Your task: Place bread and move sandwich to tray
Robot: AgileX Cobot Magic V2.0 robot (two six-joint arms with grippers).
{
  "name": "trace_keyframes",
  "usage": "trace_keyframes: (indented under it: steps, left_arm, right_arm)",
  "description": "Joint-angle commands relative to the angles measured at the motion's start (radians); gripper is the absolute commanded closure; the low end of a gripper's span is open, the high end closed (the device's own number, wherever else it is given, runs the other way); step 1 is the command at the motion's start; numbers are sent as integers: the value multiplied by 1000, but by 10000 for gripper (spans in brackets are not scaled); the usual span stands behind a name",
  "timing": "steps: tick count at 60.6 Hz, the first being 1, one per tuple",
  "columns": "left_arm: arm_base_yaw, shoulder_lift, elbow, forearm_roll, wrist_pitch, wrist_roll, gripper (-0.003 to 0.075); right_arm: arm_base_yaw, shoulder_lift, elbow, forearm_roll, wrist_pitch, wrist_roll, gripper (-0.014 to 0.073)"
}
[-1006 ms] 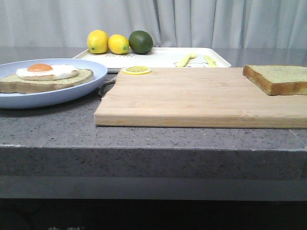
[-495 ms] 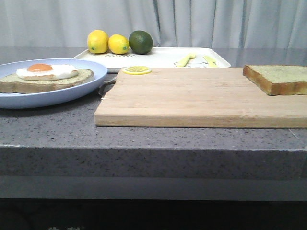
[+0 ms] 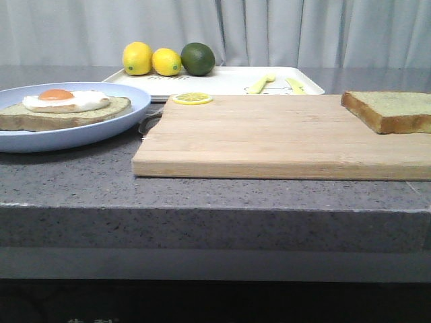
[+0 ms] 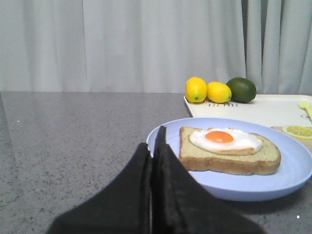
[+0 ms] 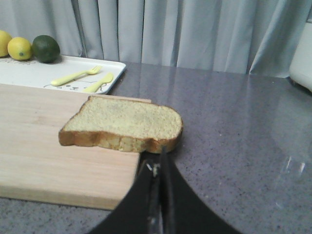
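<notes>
We see the thick, brown-crusted slice of bread with a pale yellowish-green crumb [image 3: 394, 109] lying flat on the right end of the pale wooden cutting board [image 3: 283, 138], one rounded corner overhanging the board's edge above the speckled grey stone counter [image 3: 202, 202]. Our right gripper [image 5: 161, 168] sits just in front of that overhanging corner, its black fingers pressed together with nothing between them — whether it touches the crust we cannot tell.

On the left, the egg-topped sandwich [image 3: 64, 108] — brown-crusted bread under a white fried egg with an orange yolk — rests on the round pale blue plate [image 3: 101, 131], which stands on the counter beside the board. Our left gripper [image 4: 153, 146] is closed and empty too, its tips at the plate's near rim.

Behind the board lies the large white rectangular tray [image 3: 222, 81], carrying two yellow lemons [image 3: 151, 59], a dark green lime [image 3: 198, 58] and pale yellow plastic cutlery [image 3: 273, 84]. A thin lemon slice [image 3: 192, 98] rests on the board's far left corner.
</notes>
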State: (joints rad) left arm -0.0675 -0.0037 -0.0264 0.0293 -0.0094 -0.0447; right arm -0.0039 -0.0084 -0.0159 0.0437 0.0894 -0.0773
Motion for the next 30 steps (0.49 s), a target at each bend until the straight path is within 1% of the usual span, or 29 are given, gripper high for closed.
trace_keyframes:
  steps: [1,15,25,30]
  left_arm:
    - [1,-18,-95,-21,-66,-3,738]
    - [1,46,-360,-21,138,-3,738]
    - [1,158,-571,-21,352,-3,738]
    - [1,220,-653,-21,437,-3,738]
  right_arm:
    - [-5,-23,-106,0,-25,-9,662]
    - [-5,36,-355,0,156,-9,662]
    - [-5,145,-538,0,284,-9,662]
    - [-5,208,-610,-1,335,-9,662]
